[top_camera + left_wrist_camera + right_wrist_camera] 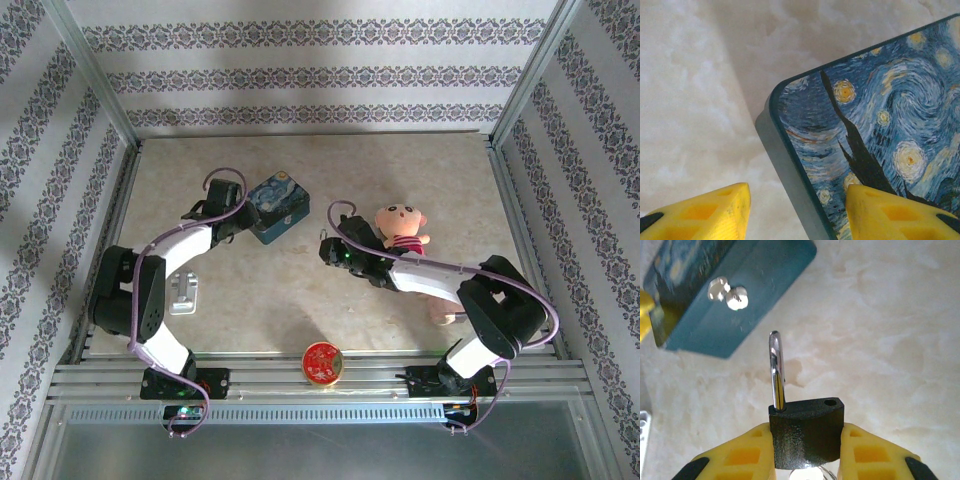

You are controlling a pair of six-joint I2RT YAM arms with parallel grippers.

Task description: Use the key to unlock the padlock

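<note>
My right gripper point(807, 440) is shut on the body of the small black padlock point(807, 432), holding it above the table. Its silvery shackle point(776, 370) stands up with one leg in the body, and the other hole point(830, 402) is bare. A shiny silvery bit point(810, 474) shows under the body; I cannot make out the key. In the top view the right gripper point(328, 250) hovers mid-table. My left gripper point(797, 200) is open and straddles a corner edge of the blue painted tin point(880, 100), one finger beside it and one over its lid.
The tin point(278, 205) lies at the back left, its side carrying two silvery knobs point(727, 294). A plush doll point(400, 228) lies right of centre. A red-and-gold disc point(323, 362) sits on the near rail. A white bracket point(183, 292) lies by the left arm.
</note>
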